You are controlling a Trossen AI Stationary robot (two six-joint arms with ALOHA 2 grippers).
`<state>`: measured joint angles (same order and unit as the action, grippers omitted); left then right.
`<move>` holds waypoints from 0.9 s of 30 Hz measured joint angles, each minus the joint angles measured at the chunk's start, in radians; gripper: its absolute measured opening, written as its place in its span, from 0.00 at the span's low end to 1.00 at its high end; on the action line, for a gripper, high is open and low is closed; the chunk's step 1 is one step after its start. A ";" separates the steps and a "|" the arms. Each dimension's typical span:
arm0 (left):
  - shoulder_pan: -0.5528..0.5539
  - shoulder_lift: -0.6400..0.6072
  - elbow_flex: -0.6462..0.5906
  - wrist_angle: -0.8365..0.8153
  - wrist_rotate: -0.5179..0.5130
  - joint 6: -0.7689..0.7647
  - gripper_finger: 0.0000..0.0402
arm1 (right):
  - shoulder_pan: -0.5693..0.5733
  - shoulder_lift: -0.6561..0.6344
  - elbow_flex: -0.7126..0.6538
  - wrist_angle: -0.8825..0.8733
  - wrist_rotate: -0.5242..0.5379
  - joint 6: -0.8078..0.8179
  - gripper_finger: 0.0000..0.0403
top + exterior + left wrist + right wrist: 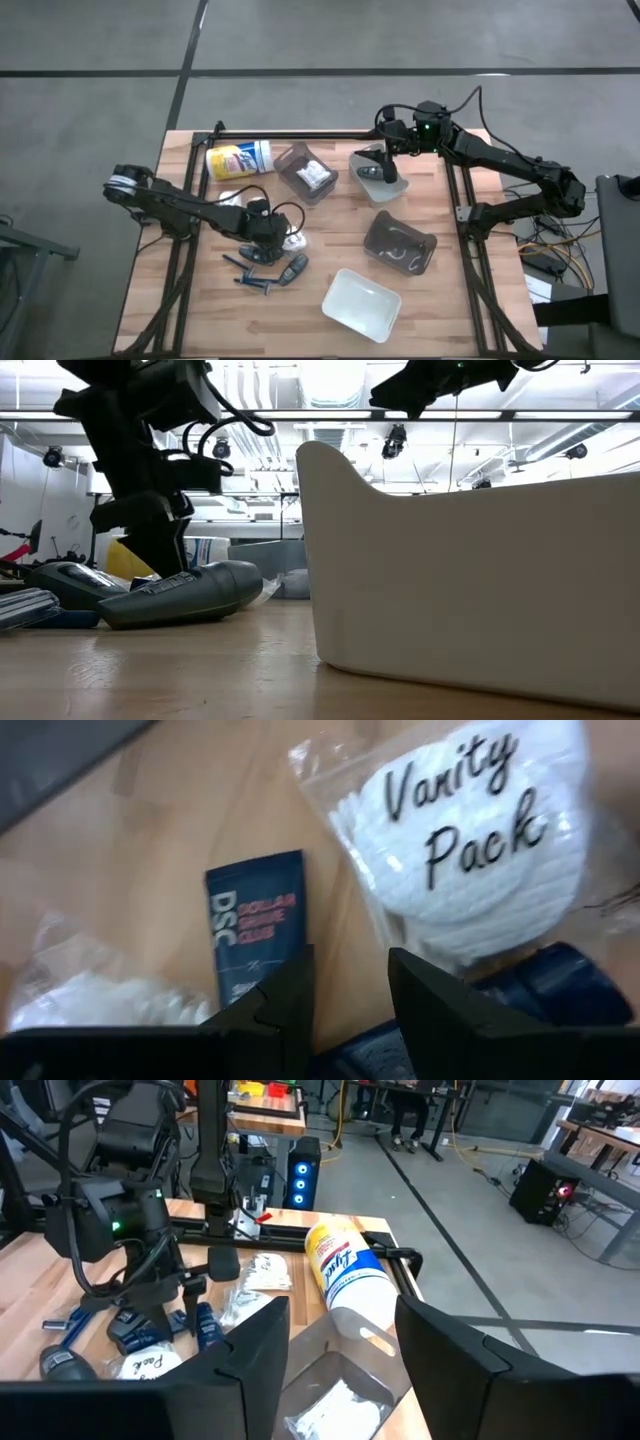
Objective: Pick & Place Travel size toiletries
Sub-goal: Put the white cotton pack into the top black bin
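The travel size toiletries lie in a pile at the table's near left: a dark blue "DSC" packet (255,925), a clear bag marked "Vanity Pack" (470,840), a white packet (90,995), thin blue sticks (250,268) and a grey-blue oblong piece (292,268) (180,592). My left gripper (350,990) (268,232) hangs open over this pile, pointing steeply down, with bare wood showing between its fingers. My right gripper (340,1330) (383,165) is held high above the far middle of the table, open and holding nothing.
A white canister with a yellow label (238,160) (350,1275) lies at the far left. A smoky bin with white packets (305,172) sits beside a clear bin (378,185). Another smoky bin (400,243) and a white bin (362,303) (480,590) stand nearer.
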<state>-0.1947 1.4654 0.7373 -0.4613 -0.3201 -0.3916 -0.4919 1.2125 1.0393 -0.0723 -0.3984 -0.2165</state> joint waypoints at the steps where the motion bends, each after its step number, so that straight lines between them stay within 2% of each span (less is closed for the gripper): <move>1: 0.000 0.000 -0.007 0.022 0.013 0.000 0.33 | 0.000 0.000 0.000 0.000 0.000 0.000 0.43; 13: 0.000 0.000 -0.040 0.136 0.031 0.000 0.33 | 0.001 0.000 0.000 0.000 0.000 0.003 0.34; 18: 0.000 0.000 -0.040 0.161 0.069 0.028 0.33 | 0.001 0.000 -0.001 0.000 0.000 0.003 0.30; 27: 0.000 0.000 -0.040 0.273 0.070 0.077 0.33 | 0.001 0.000 -0.001 0.000 0.000 0.003 0.23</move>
<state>-0.1947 1.4654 0.6973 -0.1880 -0.2504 -0.3145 -0.4911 1.2125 1.0382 -0.0727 -0.3988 -0.2131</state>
